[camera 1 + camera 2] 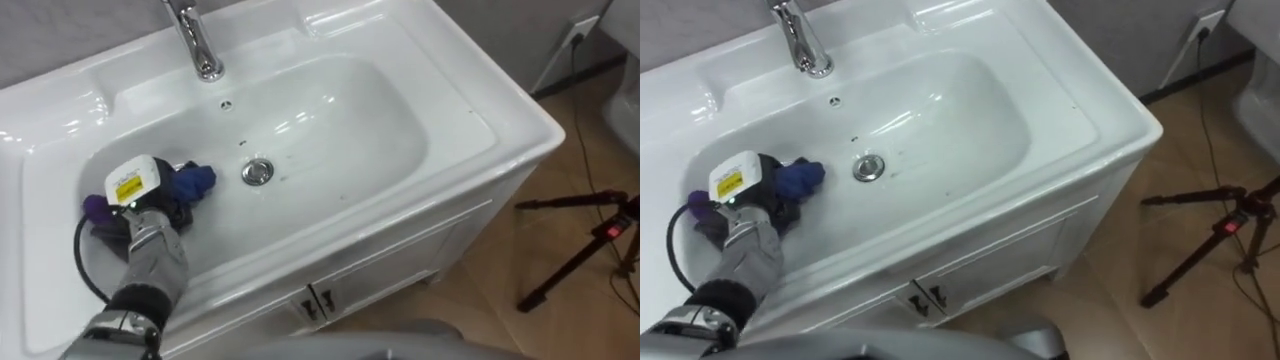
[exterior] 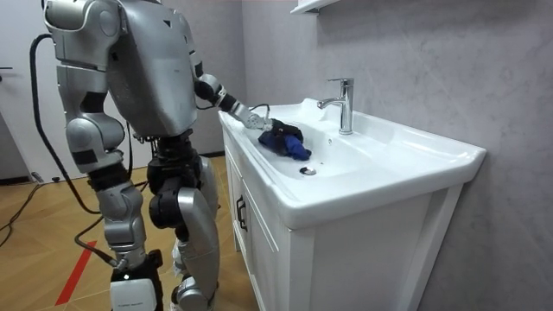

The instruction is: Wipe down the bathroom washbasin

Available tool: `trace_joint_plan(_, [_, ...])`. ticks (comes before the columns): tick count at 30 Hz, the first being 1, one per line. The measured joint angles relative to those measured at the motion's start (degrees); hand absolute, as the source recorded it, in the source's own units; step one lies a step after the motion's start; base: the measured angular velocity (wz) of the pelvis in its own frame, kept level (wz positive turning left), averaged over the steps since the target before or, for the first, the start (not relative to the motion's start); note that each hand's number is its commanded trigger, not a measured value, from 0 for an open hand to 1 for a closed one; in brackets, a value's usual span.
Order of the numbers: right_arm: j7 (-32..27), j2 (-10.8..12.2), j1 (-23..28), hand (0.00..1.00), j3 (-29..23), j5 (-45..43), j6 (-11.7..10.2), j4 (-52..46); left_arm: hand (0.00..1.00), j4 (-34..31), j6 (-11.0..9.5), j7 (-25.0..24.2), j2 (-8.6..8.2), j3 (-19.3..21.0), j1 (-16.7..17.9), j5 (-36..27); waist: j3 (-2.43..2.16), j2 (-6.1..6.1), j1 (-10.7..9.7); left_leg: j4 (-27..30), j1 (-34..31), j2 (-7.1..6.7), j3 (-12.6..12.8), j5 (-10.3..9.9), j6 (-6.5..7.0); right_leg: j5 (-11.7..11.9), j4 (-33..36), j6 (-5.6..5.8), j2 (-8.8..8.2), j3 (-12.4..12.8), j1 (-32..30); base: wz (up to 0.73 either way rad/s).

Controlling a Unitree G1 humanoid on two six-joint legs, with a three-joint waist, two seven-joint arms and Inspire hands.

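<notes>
- Wood floor and grey wall surrounded a white cabinet; the robot stood at its front, by the room view's left end of the basin.
- White basin was sunk in the worktop.
- Black tripod stood on the floor, right of the cabinet.
- Chrome tap stood upright behind the bowl.
- Left hand reached into the bowl's left side, resting on the cloth; fingers hidden, so cannot tell how far they were curled.
- Blue cloth lay bunched in the bowl, just left of the drain.
- Drain sat mid-bowl.
</notes>
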Motion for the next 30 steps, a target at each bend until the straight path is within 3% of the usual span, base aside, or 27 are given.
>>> trace_joint_plan(6, [-1.15, -0.68, -2.56, 0.0, 0.89, 0.43, -1.02, 1.0, 1.0, 5.35, -0.87, -3.39, -0.07, -2.56, -6.19, -8.75, 0.31, 0.49, -2.72, 0.42, -1.69, -0.72, 0.6, 0.22, 0.37, -0.41, 1.3, 0.36, -0.78, 0.0, -2.11, -0.01])
trace_joint_plan(11, [-1.03, -1.97, -3.28, 0.0, 0.96, 1.11, -0.97, 2.32, 1.0, 5.39, -1.06, -5.4, -0.44, -5.59, -7.19, -10.18, 0.44, 1.31, -3.86, 0.4, -1.99, -1.14, 1.4, 0.41, 0.66, -0.67, 1.85, 0.73, -1.35, -0.06, -2.49, 0.03])
trace_joint_plan(15, [-1.03, -2.1, -3.01, 0.0, 1.16, 1.95, -0.93, 2.65, 1.0, 5.49, -1.1, -6.51, -1.92, -6.9, -7.58, -15.61, 0.58, 1.4, -4.48, 0.24, -1.0, -1.48, 1.4, 0.43, 0.7, -1.39, 2.3, 0.9, -1.79, -0.31, -1.59, 0.05])
trace_joint_plan(18, [-1.05, -1.69, -3.06, 0.0, 2.3, 1.92, -0.94, 3.16, 1.0, 5.67, -2.63, -6.5, -3.43, -7.33, -7.15, -17.44, 0.81, 1.04, -4.5, 0.18, -0.34, -1.53, 1.43, 0.43, 0.69, -1.7, 2.64, 0.85, -1.82, -0.37, -1.39, 0.02])
trace_joint_plan(20, [-1.14, -1.35, -2.88, 0.0, 2.4, 2.23, -0.88, 3.27, 1.0, 5.62, -3.54, -5.79, -4.24, -7.4, -6.68, -17.85, 0.73, 0.49, -4.53, 0.2, -0.03, -1.58, 1.54, 0.42, 0.69, -2.44, 3.44, 0.87, -1.89, -0.54, -1.44, 0.06])
trace_joint_plan(23, [-1.59, -1.12, -2.65, 0.0, 2.91, 2.61, -0.18, 3.28, 1.0, 5.76, -4.34, -4.92, -4.43, -7.38, -6.69, -18.58, 0.72, -0.21, -4.19, 0.24, 0.0, -1.45, 1.53, 0.43, 0.69, -2.49, 3.45, 0.79, -1.88, -0.96, -1.54, 0.07])
trace_joint_plan(30, [-2.13, -0.31, -1.92, 0.0, 3.31, 4.49, 1.59, 2.98, 1.0, 5.58, -5.24, -4.6, -3.83, -7.4, -6.54, -27.12, 0.3, -1.83, -3.61, 0.26, -0.04, -1.46, 1.54, 0.43, 0.69, -2.45, 3.36, 0.76, -2.03, -1.39, -1.39, 0.01])
